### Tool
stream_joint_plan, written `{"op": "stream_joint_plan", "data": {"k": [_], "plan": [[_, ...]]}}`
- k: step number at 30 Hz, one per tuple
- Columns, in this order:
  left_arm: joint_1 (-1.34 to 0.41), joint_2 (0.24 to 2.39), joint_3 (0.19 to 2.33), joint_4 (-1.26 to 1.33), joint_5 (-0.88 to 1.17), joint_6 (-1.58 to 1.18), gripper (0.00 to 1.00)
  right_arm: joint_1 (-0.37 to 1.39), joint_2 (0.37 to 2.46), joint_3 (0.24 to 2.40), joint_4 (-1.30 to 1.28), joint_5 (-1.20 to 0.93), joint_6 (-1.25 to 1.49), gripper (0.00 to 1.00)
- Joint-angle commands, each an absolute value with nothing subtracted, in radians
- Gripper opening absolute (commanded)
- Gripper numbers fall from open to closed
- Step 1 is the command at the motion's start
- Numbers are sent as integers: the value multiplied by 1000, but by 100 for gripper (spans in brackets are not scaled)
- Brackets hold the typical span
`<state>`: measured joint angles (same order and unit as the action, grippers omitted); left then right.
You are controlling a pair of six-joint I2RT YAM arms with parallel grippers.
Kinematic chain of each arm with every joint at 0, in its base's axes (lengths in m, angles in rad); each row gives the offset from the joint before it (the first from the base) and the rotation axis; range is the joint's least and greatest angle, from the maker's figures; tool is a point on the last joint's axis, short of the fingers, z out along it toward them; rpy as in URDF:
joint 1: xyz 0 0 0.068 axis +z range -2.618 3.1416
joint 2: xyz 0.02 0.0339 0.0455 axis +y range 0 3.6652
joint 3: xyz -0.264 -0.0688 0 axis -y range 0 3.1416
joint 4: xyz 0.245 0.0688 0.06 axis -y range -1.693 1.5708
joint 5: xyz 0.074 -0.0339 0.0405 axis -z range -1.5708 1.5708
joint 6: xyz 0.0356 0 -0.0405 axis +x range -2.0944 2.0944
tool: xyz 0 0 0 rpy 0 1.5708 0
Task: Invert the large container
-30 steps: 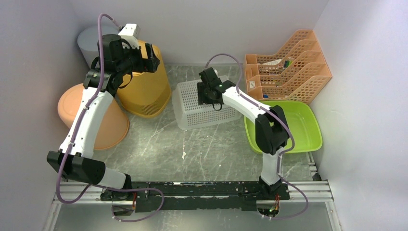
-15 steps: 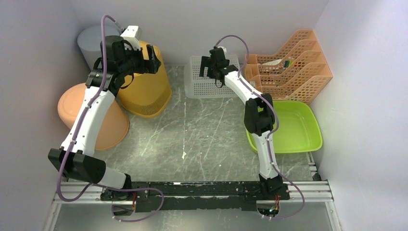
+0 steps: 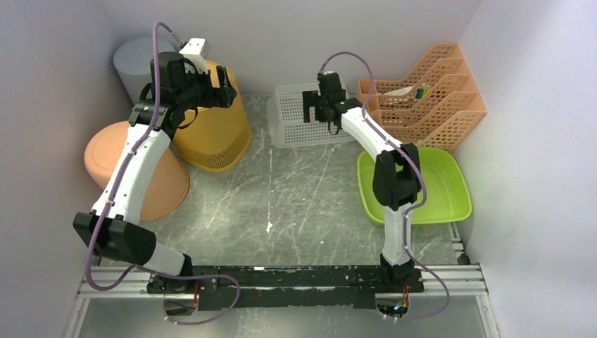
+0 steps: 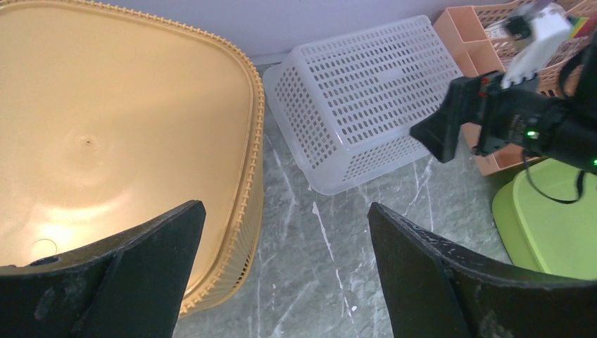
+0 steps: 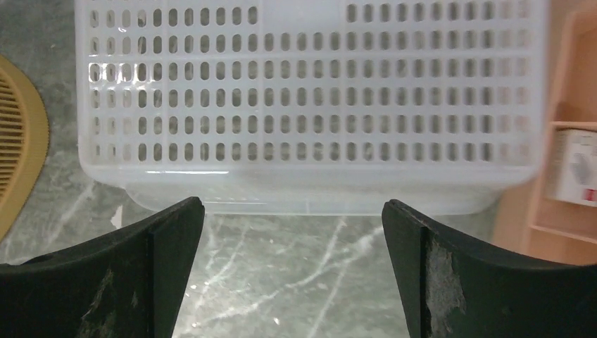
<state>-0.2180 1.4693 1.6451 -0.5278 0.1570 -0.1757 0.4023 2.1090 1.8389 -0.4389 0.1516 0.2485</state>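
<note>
The white perforated basket [image 3: 292, 116] lies bottom up at the back of the table; it also shows in the left wrist view [image 4: 366, 98] and the right wrist view [image 5: 310, 98]. My right gripper [image 3: 320, 107] hovers over its near edge, open and empty [image 5: 292, 211], not touching it. My left gripper [image 3: 224, 83] is open and empty [image 4: 285, 211] above the right edge of a yellow ribbed container [image 3: 215, 134], which stands bottom up [image 4: 105, 141].
An orange tub [image 3: 151, 179] stands bottom up at the left, a grey bin [image 3: 130, 60] behind it. An orange file rack [image 3: 422, 98] stands at the back right, next to the basket. A green tray [image 3: 447, 190] lies at the right.
The white basket went from the table's middle, under my right gripper, to the back, bottom up. My right gripper is now off it and shifted slightly right. The left arm barely moved.
</note>
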Motion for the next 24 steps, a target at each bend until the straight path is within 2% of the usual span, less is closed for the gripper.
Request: {"op": "stream_joint_plan", "data": {"k": [1,6,14,18,24], "plan": [[-225,1480,1646,-485,167,-168,99,388,1984,1840,-495,224,153,100],[-225,1488,1644,-476,185,-173,99,376,1865,1813,-584,345,207,100],[-226,1481,1663,-527,149,-163,99,348,1587,1597,-771,293,236,100],[-227,1466,1631,-516,162,-185,99,363,1486,1426,-877,271,273,92],[-234,1461,1624,-521,181,-189,99,375,1344,1123,-874,164,372,80]]}}
